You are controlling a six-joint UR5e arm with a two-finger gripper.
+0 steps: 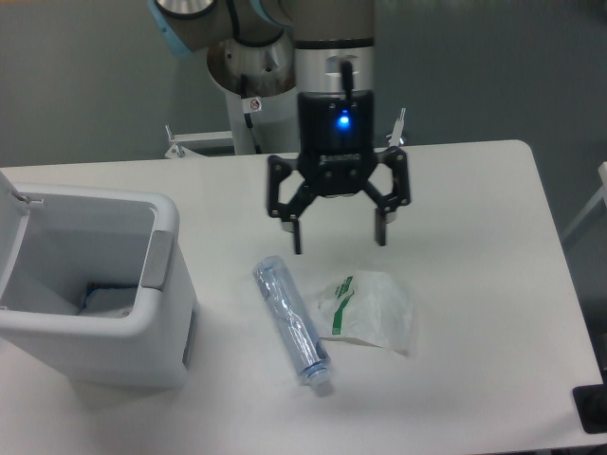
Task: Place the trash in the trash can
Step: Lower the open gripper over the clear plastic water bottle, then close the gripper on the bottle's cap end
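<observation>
Gripper (339, 232), jaws spread and empty, at frame centre; bottle (292, 320) just below-left, long axis running toward lower right.

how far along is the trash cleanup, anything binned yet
Neither piece looks binned yet: the bottle and the plastic bag both lie on the table. The pincer hangs open and empty above them. The trash can stands open; something pale sits inside, unclear what. Both pickups remain.

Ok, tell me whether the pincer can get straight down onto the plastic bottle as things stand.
Probably yes. The pincer hangs open just behind the plastic bottle, nothing covers it, and the plastic bag lies apart beside it.
</observation>
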